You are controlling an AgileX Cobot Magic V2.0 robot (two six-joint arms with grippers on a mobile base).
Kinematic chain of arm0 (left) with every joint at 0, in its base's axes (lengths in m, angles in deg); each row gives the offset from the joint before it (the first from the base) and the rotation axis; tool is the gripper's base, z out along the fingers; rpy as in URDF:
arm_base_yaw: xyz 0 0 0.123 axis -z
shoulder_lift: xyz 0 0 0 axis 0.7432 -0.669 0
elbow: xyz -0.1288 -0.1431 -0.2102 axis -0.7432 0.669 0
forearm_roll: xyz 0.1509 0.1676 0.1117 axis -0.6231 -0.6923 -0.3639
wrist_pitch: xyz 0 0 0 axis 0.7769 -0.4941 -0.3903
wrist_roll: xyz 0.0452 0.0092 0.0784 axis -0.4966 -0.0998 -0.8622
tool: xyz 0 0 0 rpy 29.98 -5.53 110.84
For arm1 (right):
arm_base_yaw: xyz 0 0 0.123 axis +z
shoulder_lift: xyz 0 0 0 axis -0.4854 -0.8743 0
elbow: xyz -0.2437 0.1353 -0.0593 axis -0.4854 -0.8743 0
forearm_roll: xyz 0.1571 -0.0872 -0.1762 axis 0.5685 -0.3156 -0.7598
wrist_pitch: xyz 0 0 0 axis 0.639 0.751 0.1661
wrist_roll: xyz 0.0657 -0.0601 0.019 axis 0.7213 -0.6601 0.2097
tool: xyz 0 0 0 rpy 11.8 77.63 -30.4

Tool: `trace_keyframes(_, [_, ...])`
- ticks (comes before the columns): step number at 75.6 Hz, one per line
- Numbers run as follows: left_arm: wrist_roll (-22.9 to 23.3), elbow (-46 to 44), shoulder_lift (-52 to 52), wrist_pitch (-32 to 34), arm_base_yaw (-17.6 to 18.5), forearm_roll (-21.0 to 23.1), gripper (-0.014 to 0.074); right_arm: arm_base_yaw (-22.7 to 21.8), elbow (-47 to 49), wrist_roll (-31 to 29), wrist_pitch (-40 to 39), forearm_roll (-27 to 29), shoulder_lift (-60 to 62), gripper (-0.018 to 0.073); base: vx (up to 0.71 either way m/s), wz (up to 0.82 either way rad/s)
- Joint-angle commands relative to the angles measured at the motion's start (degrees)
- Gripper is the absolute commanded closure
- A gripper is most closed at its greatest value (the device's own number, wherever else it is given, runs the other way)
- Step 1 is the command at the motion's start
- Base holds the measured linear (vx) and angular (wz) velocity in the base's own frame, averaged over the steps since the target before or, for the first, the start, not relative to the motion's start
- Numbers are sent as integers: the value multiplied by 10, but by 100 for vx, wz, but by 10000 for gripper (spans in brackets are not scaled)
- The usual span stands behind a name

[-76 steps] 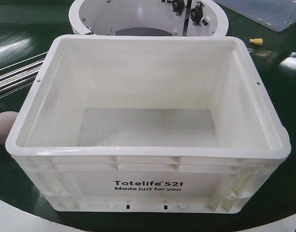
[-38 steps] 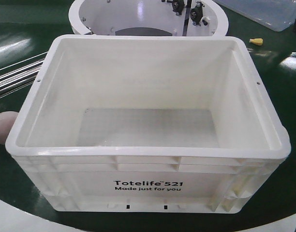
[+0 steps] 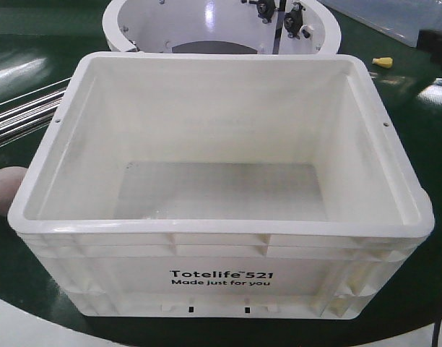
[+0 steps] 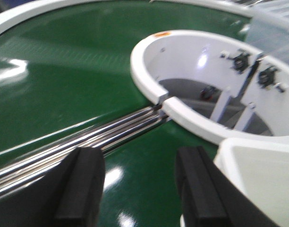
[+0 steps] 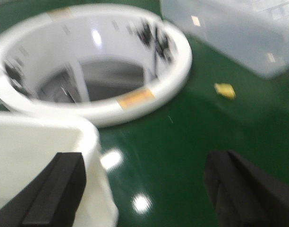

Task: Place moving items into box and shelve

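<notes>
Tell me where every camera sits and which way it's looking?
Front view: up high, looking down into the empty white crate; only a dark bit at the right edge, maybe an arm.
Left wrist: on the left arm, looking across the green surface at the white ring and metal rails; open left hand shows.
Right wrist: on the right arm, looking at the ring and yellow item; open right hand shows.
Shared: all see ring and crate.
</notes>
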Motion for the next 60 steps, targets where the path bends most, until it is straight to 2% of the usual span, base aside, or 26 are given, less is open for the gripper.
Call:
trace_keyframes(1, [19, -27, -20, 14, -10, -4, 118, -4, 38, 111, 9, -133, -22, -11, 0, 0])
trace_keyframes(7, [24, -27, -49, -7, -17, -2, 118, -3, 50, 192, 60, -224, -50, -11, 0, 0])
trace_keyframes(11, [31, -27, -71, -22, -17, 1, 118, -3, 47, 203, 84, -239, -66, -11, 0, 0])
trace_keyframes(21, [49, -27, -124, -64, -17, 2, 118, -3, 47, 178, 145, -202, -111, -11, 0, 0])
trace_keyframes(32, [52, -27, -180, -117, -17, 2, 118, -3, 47, 168, 156, -164, -149, -11, 0, 0])
trace_keyframes(60, [52, -27, -282, -139, -17, 2, 118, -3, 47, 151, 166, -137, -218, -11, 0, 0])
